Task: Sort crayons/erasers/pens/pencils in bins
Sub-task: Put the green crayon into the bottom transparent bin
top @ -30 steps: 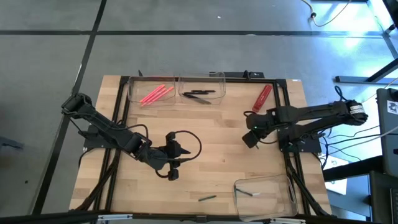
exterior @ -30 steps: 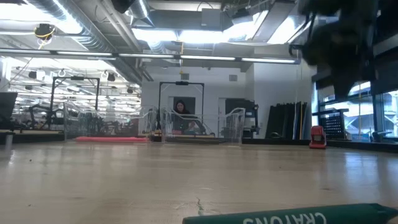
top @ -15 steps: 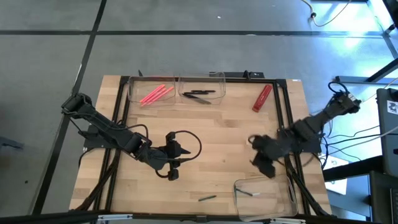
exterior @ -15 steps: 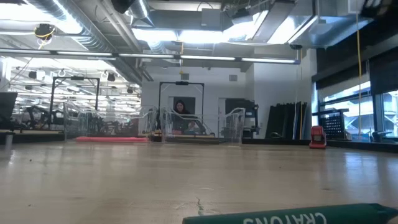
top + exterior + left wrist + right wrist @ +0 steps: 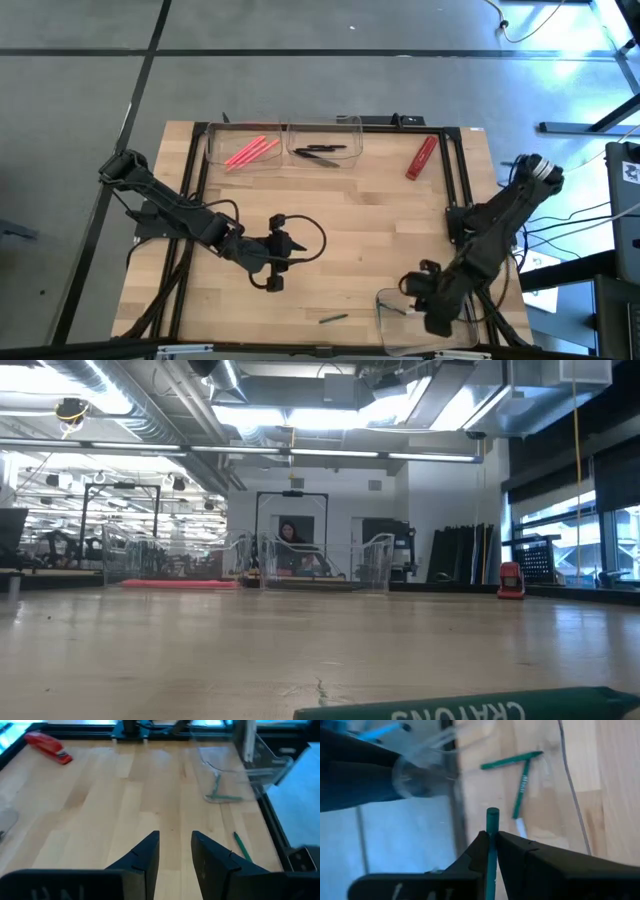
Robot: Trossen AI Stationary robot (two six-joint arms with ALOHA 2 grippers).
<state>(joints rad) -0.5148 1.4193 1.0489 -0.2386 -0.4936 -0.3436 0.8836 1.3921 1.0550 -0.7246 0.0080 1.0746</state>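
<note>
One green crayon (image 5: 492, 840) stands pinched in the right pincer (image 5: 432, 305), above the near bin (image 5: 390, 298).

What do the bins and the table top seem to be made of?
The bins look like clear, glossy plastic: the pens show through the walls. The table top looks like pale wood with a matte finish: plank seams and grain are visible.

Around the red stapler (image 5: 421, 157), bare wood lies open toward the table's middle. Two clear bins (image 5: 285, 142) wall the far edge beside it.
</note>
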